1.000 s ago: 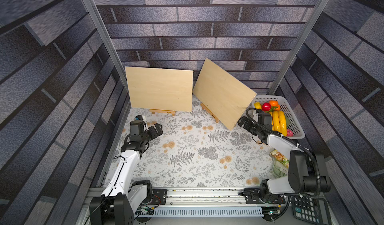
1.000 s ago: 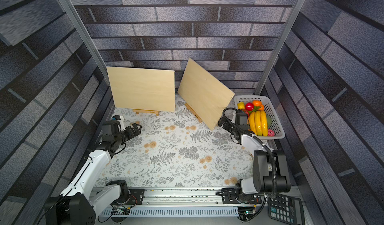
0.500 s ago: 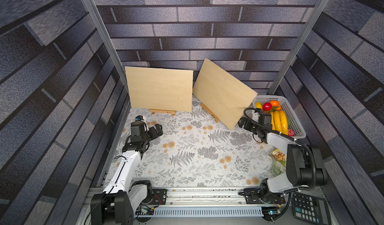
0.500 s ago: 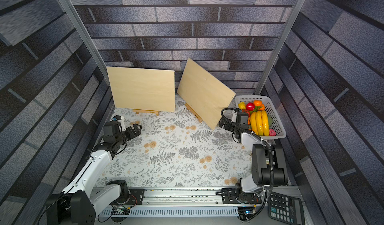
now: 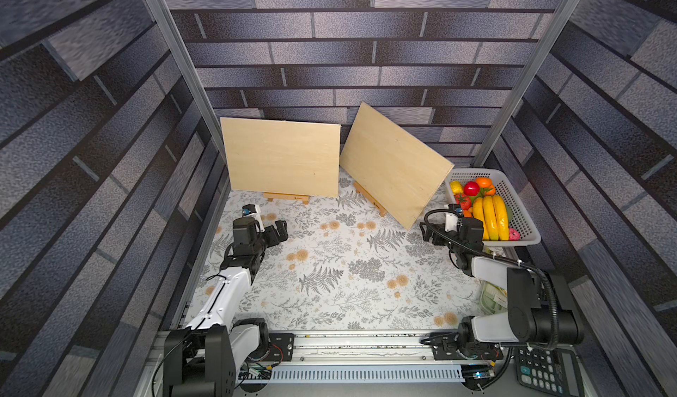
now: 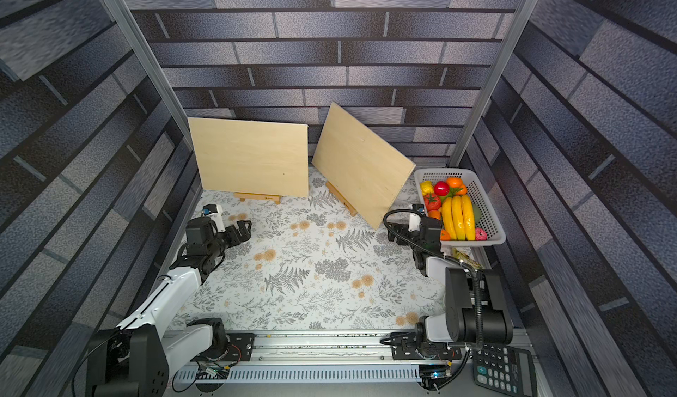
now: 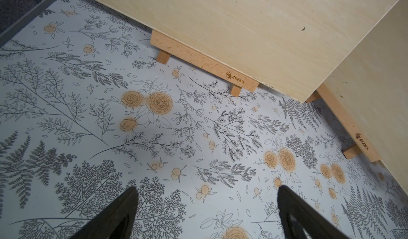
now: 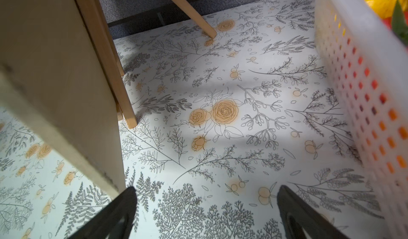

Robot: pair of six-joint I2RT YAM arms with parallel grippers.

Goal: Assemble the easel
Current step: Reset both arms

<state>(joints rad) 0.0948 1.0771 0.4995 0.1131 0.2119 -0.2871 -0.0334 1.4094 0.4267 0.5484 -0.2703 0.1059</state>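
Note:
Two small wooden easels stand at the back of the flowered table, each carrying a pale plywood board. In both top views the left board [image 5: 282, 157] rests upright on its easel ledge [image 5: 287, 197]. The right board [image 5: 395, 164] sits turned at an angle on the other easel [image 5: 370, 197]. My left gripper [image 5: 278, 230] is open above the cloth, in front of the left easel [image 7: 198, 59], and holds nothing. My right gripper [image 5: 426, 232] is open and empty beside the right board's near corner [image 8: 55, 83]. That easel's rear leg [image 8: 187, 8] shows behind the board.
A white basket [image 5: 527, 237] of toy fruit stands at the right edge, close to my right wrist; its wall [image 8: 353, 72] fills one side of that wrist view. A calculator [image 5: 546, 373] lies at the front right, and a packet [image 5: 492, 296] lies under my right arm.
My right arm has drawn back a little toward the front, away from the right board's corner. The left arm has hardly moved. Both grippers stayed open.

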